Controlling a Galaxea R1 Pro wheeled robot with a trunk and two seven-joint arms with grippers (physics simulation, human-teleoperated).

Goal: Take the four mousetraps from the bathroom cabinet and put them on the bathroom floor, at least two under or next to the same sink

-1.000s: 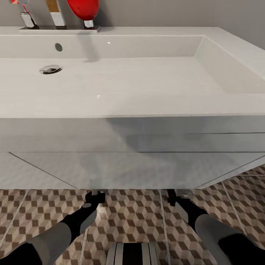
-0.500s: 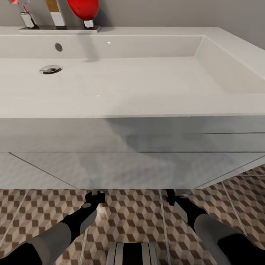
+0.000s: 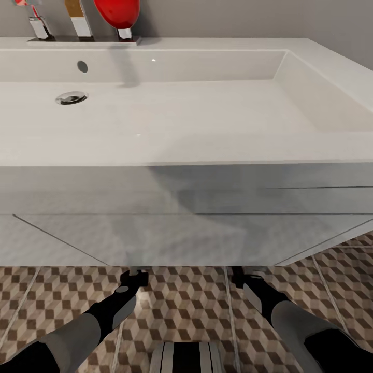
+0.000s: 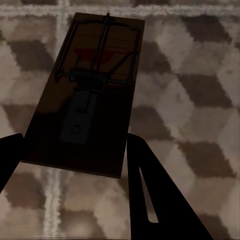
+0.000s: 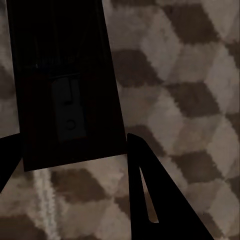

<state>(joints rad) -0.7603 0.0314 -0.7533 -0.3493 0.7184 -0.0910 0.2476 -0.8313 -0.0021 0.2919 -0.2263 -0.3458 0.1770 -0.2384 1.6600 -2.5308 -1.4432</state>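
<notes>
Both arms reach under the front edge of the sink [image 3: 171,150], over the floor [image 3: 186,305]. The left gripper [image 4: 75,165] is clamped on a mousetrap [image 4: 85,95]. The right gripper [image 5: 70,165] grips a second trap [image 5: 62,80], both above the tiles beneath the sink.

Bright, even light washes the white sink [image 3: 171,103] in the head view, while both wrist views sit dim, shadowed and soft-focused.
</notes>
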